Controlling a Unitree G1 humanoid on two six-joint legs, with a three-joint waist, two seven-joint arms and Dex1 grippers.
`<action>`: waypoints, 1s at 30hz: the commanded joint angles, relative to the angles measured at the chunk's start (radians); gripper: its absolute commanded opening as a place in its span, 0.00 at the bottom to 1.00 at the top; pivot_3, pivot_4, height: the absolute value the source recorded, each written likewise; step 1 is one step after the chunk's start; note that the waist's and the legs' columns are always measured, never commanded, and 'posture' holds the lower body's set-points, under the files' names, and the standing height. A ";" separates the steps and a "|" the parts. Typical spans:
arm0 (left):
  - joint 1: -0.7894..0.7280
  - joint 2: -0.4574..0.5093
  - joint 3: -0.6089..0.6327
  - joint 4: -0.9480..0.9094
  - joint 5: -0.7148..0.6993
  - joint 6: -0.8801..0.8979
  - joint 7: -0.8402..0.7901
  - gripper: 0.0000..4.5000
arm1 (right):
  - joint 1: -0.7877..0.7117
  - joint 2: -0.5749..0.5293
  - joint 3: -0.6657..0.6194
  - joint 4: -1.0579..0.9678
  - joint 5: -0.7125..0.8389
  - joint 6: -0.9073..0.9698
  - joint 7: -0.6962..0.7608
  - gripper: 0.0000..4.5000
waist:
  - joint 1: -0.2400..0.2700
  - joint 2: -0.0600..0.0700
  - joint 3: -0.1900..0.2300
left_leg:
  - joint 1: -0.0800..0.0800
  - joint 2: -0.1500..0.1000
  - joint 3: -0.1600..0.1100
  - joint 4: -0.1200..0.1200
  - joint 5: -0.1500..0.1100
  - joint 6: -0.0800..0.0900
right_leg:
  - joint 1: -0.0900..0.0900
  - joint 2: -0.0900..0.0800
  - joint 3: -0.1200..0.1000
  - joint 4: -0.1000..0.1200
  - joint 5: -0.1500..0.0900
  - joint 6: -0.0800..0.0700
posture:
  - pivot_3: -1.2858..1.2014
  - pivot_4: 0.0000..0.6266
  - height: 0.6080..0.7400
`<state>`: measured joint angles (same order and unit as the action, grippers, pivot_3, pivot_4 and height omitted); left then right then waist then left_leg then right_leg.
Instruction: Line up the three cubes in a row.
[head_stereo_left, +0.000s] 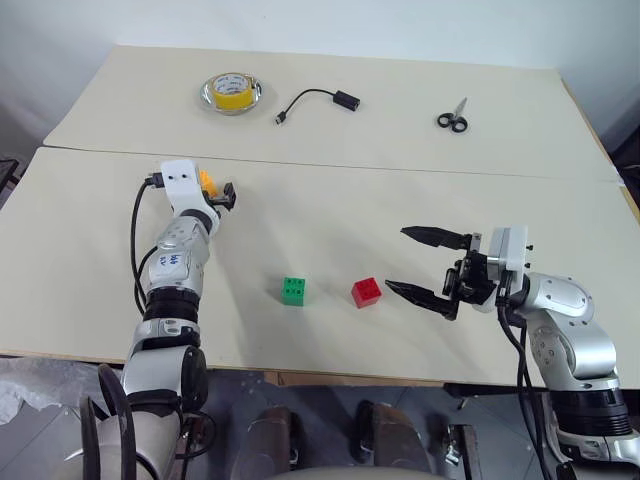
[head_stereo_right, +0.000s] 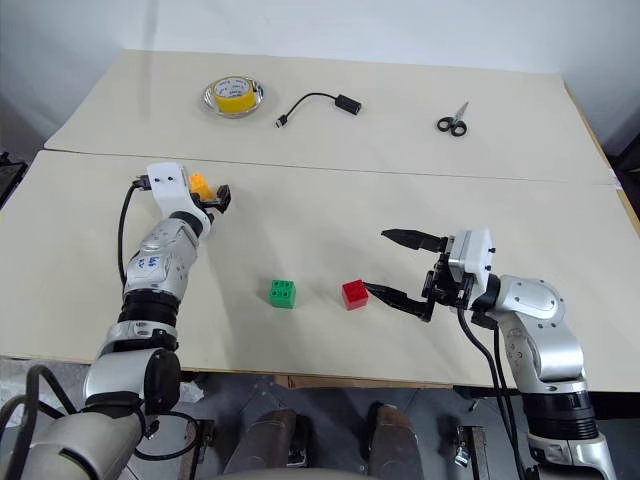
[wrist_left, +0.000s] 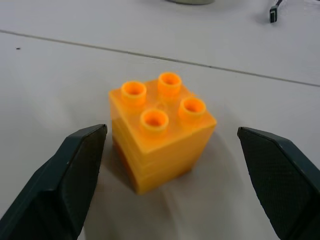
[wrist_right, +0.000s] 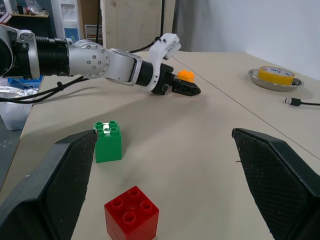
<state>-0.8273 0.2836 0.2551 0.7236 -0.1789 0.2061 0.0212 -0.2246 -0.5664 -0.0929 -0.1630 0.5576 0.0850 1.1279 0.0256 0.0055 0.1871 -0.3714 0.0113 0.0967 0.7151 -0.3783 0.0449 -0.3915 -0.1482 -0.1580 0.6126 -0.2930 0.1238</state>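
Nearest the front edge of the desk (head_stereo_left: 90, 300) sit the green cube (head_stereo_left: 294, 291) and the red cube (head_stereo_left: 366, 292), side by side with a small gap, studs up, already roughly on one line. Just beside the red cube hangs the right pincer (head_stereo_left: 420, 264), its fingers spread wide and pointing across toward the cubes, holding nothing; its lower finger lies close to the red cube, so any drift that way would likely nudge that cube out of line. Further back and to the left, the left pincer (wrist_left: 175, 165) is spread around the orange-yellow cube (wrist_left: 161, 130), one finger on each side with room to spare, not pinching it. The cube stands turned corner-on to the fingers, so closing from here may twist it or squeeze it out forward rather than seat it flat; that looks like the main risk. A seam in the desk runs just behind this cube. Open surface lies between it and the green cube, leaving a free path to carry it in. Farthest back, well apart, rest a yellow tape roll (head_stereo_left: 231, 90) in a dish, a black cable (head_stereo_left: 318, 103) and scissors (head_stereo_left: 453, 118), none in the way
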 joint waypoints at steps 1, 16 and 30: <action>-0.015 0.006 -0.008 -0.022 0.011 -0.029 -0.018 0.85 | 0.007 0.003 -0.011 -0.003 0.001 -0.021 0.000 1.00 | -0.001 0.000 0.000 | 0.000 0.000 0.000 0.000 0.000 0.000 | 0.000 0.000 0.000 0.000 0.000 0.000 | 0.52 0.24 1.00; 0.223 0.240 -0.037 -0.267 -0.135 -0.120 -0.698 0.33 | 0.031 -0.005 -0.012 -0.013 -0.004 -0.026 -0.003 1.00 | -0.008 0.000 0.000 | 0.000 0.001 0.001 -0.001 0.000 0.000 | -0.001 0.001 0.000 0.000 0.000 0.000 | 0.52 0.24 1.00; 0.360 0.496 -0.214 -0.330 -0.221 -0.286 -1.607 0.33 | 0.115 -0.143 -0.079 -0.078 0.088 0.045 0.107 1.00 | -0.002 0.001 0.001 | 0.000 0.001 0.002 0.000 0.000 0.000 | -0.001 0.001 0.001 0.000 0.000 0.000 | 0.52 0.24 1.00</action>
<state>-0.4468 0.7730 0.0357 0.3906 -0.4017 -0.0551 -1.5017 -0.1129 -0.6976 -0.1420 -0.1949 0.6087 0.1198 1.2184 0.0240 0.0065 0.1878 -0.3712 0.0125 0.0981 0.7150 -0.3784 0.0444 -0.3922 -0.1475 -0.1572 0.6125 -0.2935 0.1234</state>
